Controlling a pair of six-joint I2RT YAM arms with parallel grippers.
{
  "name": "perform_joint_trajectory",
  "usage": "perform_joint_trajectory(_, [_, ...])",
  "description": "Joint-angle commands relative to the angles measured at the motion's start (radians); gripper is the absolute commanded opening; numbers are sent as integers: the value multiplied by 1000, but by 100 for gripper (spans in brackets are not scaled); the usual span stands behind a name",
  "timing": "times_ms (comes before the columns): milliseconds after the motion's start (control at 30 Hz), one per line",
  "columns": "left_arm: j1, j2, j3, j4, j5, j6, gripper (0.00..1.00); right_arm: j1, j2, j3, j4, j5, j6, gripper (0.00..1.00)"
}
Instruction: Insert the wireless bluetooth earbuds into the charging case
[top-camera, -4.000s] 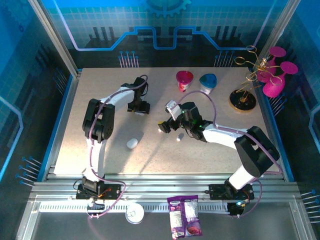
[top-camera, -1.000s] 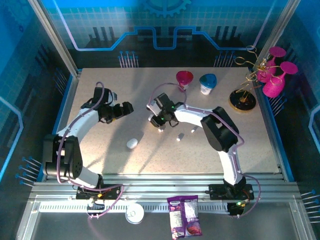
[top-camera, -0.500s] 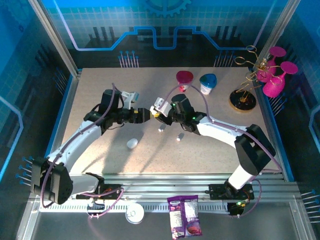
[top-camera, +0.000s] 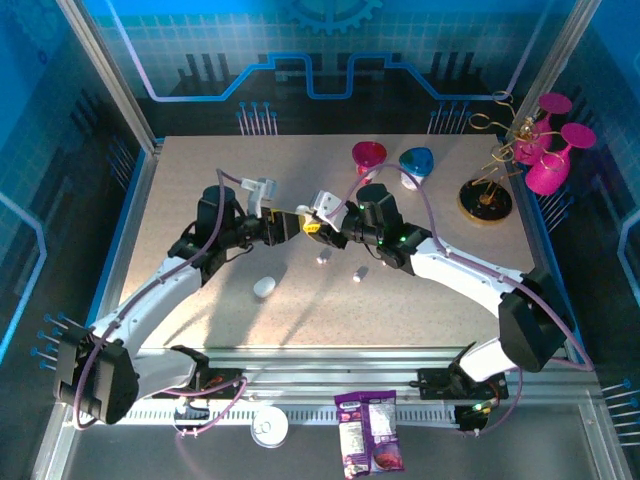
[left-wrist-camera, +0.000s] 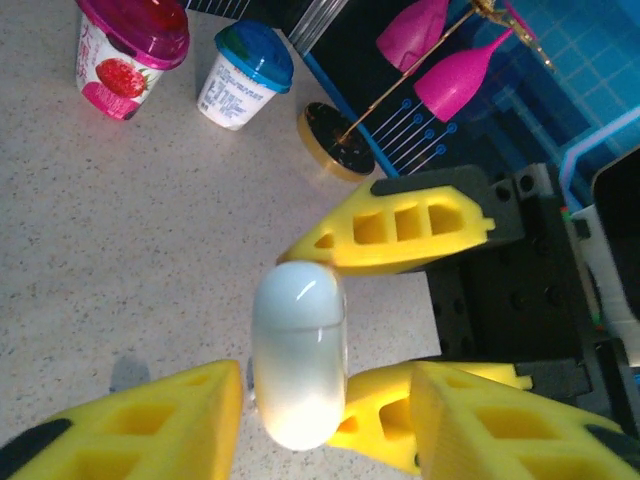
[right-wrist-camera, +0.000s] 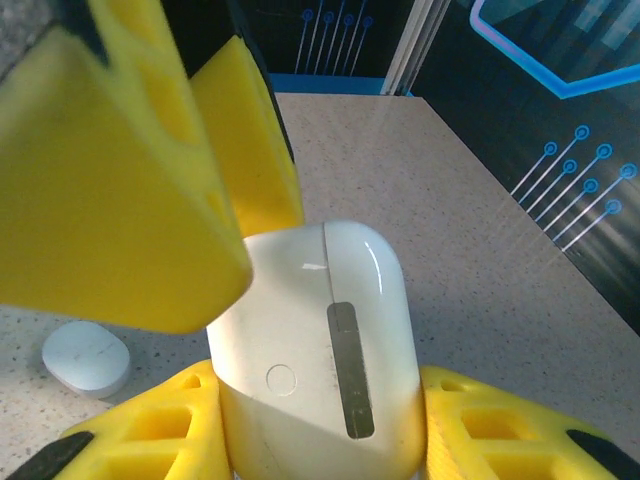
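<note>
My right gripper is shut on a white pebble-shaped charging case, held closed above the table with its hinge strip facing the camera. My left gripper meets it from the other side. Its yellow fingers flank the same case with a thin gap showing on each side. In the top view the two grippers touch noses at mid-table. Two tiny white earbuds lie on the table below them. A second white case lies closed nearer the front.
A pink-lidded cup and a blue-lidded cup stand at the back. A gold stand with pink glasses is at the back right. A snack bag lies on the front rail.
The left arm rose and turned toward the right gripper, and its jaws narrowed around the case. The right gripper rose and closed on the case.
</note>
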Motion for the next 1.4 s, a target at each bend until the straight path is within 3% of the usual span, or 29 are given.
perform_joint_trajectory(0, [-3,-18,-14,66,18,-4,43,17,-35,-12,38,-41,27,32])
perform_joint_trajectory(400, [-24,15,-7,71,47,3,36,17,-46,-37,112,-29,72,31])
perform_joint_trajectory(533, [-29,24,2,70,47,3,44,17,-44,-40,125,-32,75,31])
perform_joint_trajectory(633, [-32,31,8,70,46,3,44,19,-44,-37,143,-34,77,31])
perform_joint_trajectory(967, [-34,43,12,79,50,11,17,21,-52,-37,123,-76,59,33])
perform_joint_trajectory(1067, [-34,33,-7,110,45,33,8,21,-70,-40,84,-84,52,42])
perform_joint_trajectory(1167, [-32,15,-57,193,48,75,7,-5,-105,-58,76,-138,69,63])
perform_joint_trajectory(1300, [-31,12,-164,457,69,112,7,-100,-158,-72,49,-390,174,71])
perform_joint_trajectory(1367, [-32,31,-237,670,115,168,1,-153,-178,-82,70,-517,254,73])
